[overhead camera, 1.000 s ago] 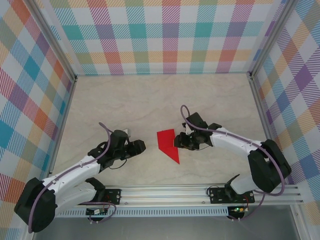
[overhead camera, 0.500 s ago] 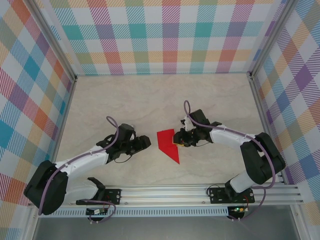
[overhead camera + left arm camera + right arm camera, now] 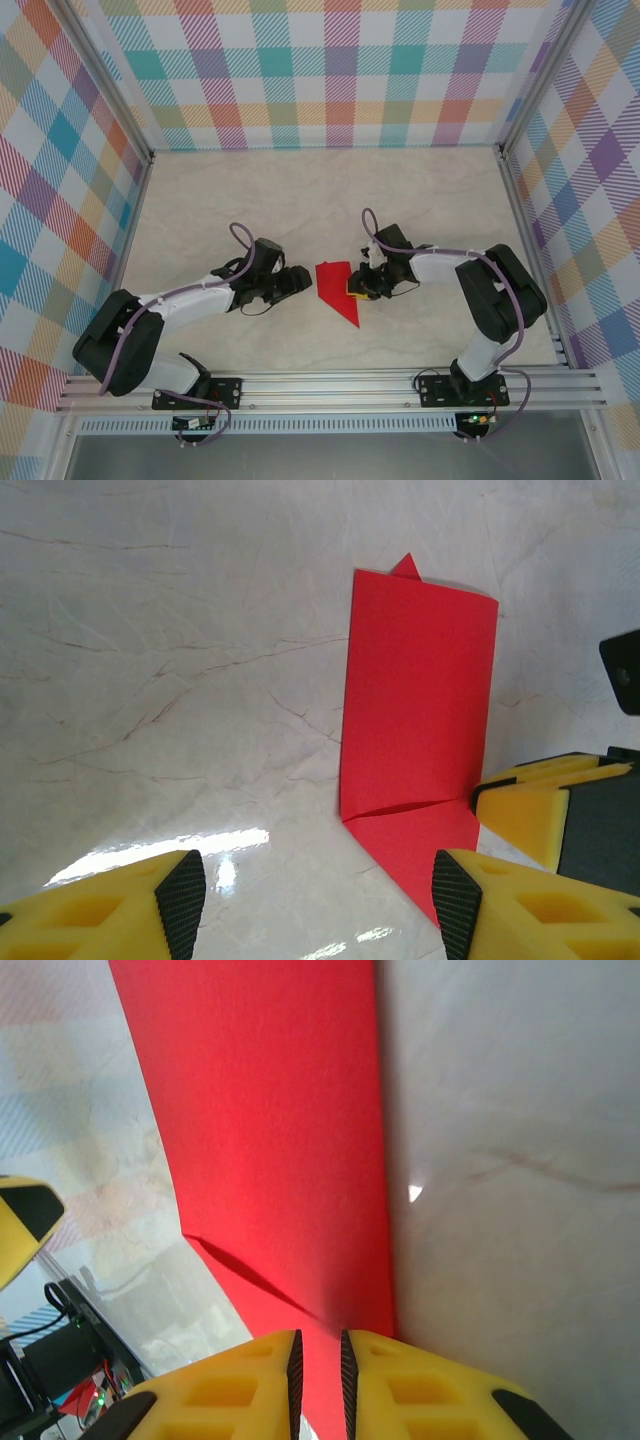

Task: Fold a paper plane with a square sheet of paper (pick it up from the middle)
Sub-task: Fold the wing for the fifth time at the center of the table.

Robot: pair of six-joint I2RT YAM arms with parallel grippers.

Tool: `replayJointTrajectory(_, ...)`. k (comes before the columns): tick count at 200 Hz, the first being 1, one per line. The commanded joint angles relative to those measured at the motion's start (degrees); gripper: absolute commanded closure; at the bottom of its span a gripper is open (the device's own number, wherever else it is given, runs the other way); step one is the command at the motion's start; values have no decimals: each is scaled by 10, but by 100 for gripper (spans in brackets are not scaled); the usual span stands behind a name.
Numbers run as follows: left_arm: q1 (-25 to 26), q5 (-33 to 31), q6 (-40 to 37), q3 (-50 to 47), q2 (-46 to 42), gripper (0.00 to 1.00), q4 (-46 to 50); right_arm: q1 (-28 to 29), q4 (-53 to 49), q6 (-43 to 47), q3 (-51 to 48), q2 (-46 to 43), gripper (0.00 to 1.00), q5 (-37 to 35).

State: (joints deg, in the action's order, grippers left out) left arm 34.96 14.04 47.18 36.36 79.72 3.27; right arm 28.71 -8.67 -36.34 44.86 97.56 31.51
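The red sheet of paper lies partly folded on the table's middle, a long strip with a slanted flap and a point toward the near edge. In the left wrist view the sheet of paper lies flat ahead and to the right. My left gripper stands open just left of it, and the right fingertip is at the flap's edge. My right gripper is at the sheet's right edge. Its jaws are pinched nearly together with the red sheet of paper running between them.
The marble-look tabletop is walled by checked panels on three sides. An aluminium rail carrying the arm bases runs along the near edge. Both arms lie low over the table, close on either side of the sheet.
My left arm has reached rightward until its gripper is beside the sheet. My right gripper's jaws have narrowed at the sheet's right edge. The sheet has barely moved.
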Motion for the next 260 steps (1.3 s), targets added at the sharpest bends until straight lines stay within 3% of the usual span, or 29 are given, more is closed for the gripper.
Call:
replayJointTrajectory(1,8,6,10,17,14,36,-21,-16,42,12,-21,12,80,31)
replayJointTrajectory(78,50,7,43,60,94,37,-56,-36,74,7,-64,35,79,39)
replayJointTrajectory(151,72,24,72,88,163,46,-105,-41,54,16,-63,40,77,21)
replayJointTrajectory(225,77,46,84,97,170,66,-139,-43,53,16,-64,41,75,17)
replayJointTrajectory(260,77,40,75,106,168,84,-117,-43,51,17,-57,29,73,23)
